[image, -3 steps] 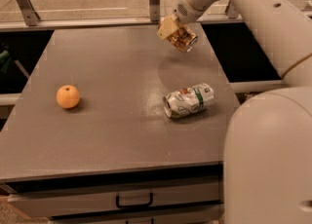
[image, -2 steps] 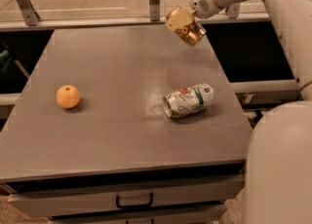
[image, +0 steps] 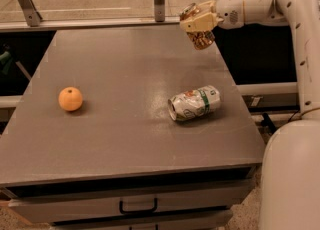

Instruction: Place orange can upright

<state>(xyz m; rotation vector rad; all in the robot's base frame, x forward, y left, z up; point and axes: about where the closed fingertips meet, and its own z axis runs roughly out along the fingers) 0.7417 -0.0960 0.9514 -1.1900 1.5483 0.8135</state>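
- Camera view: the gripper (image: pixel 199 24) hangs above the far right corner of the grey table (image: pixel 125 64), its fingers clenched around the orange can (image: pixel 203 39).
- The can is off the surface and tilted, with one silver end up and to the left and the copper body hanging below the fingers.
- Before you lower it, roll the wrist until the can's axis is vertical. Then bring it inward over bare tabletop, well apart from the dented white-and-green can (image: pixel 194 103) and the orange fruit (image: pixel 70 98).
- Set the base flat before you let go. Releasing this close to the edge would likely tip it.
- Against the earlier frames, the gripper and can have moved right and slightly up towards the table's far edge, and the forearm now reaches in more level from the right.
- The dented can and the fruit lie where they did.
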